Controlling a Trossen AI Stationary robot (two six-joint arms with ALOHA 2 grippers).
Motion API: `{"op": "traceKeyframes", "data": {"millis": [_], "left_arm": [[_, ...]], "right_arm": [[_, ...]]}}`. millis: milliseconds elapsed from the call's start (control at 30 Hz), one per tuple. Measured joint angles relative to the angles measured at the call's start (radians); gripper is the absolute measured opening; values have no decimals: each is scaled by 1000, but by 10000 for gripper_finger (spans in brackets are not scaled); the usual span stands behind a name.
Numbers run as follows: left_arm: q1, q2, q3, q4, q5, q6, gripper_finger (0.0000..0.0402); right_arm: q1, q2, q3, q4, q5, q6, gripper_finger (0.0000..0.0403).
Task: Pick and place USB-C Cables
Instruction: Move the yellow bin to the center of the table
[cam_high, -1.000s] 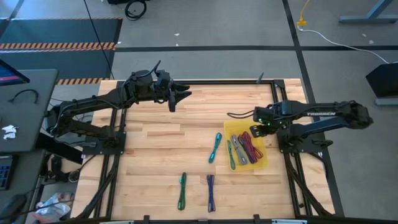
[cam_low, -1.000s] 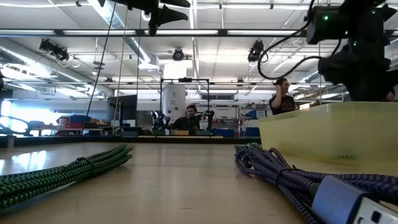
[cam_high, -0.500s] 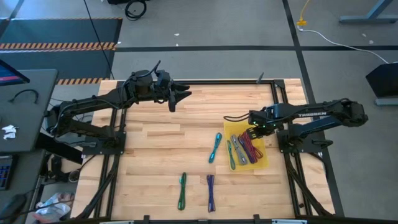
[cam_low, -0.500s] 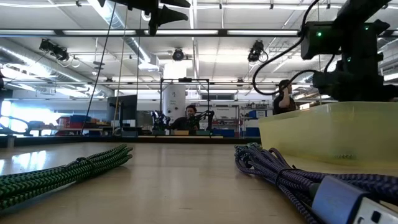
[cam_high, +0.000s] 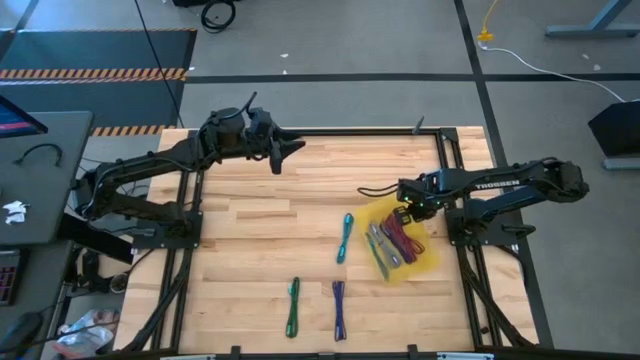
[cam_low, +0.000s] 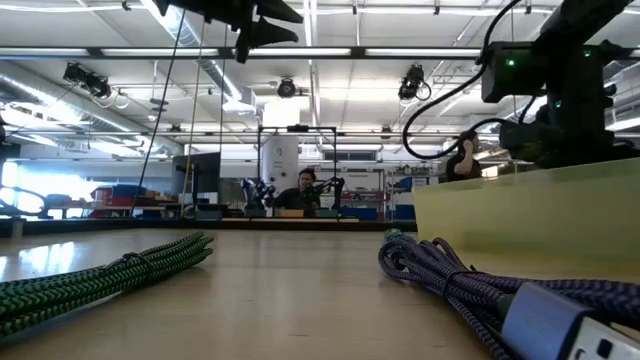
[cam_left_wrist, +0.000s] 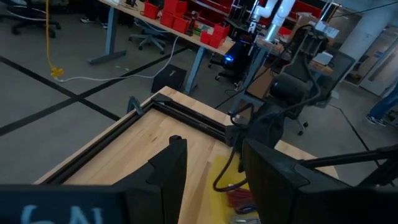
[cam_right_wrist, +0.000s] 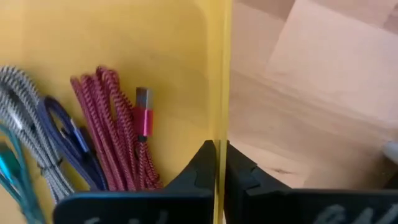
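- The wooden table (cam_high: 270, 230) holds everything. Three cables lie loose on it: a teal cable (cam_high: 345, 237) in the middle, and a green cable (cam_high: 293, 305) and a purple cable (cam_high: 339, 307) near the front edge. None is in the bin yet, so the job is not finished.
- The yellow bin (cam_high: 428, 255) sits on the right side, now turned a bit crooked. Red cables (cam_right_wrist: 118, 134), grey ones and blue ones lie inside it.
- The right gripper (cam_right_wrist: 219, 163) has its claw pinched together on the bin's thin wall. I think this is the big danger: if the arm lifts or pulls, the bin may tip, slide or spill its cables back out.
- It may also push the bin into the teal cable just beside it.
- The left gripper (cam_high: 285, 152) waits high at the far left, claw apart, holding nothing.
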Motion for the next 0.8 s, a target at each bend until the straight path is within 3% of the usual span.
{"op": "traceKeyframes", "data": {"millis": [367, 800], "left_arm": [[87, -67, -1, -154, 0, 2, 162], [177, -159, 0, -270, 1, 38, 162]], "right_arm": [[-29, -4, 34, 51, 2, -14, 3], [-192, 19, 375, 116, 78, -207, 2]]}}
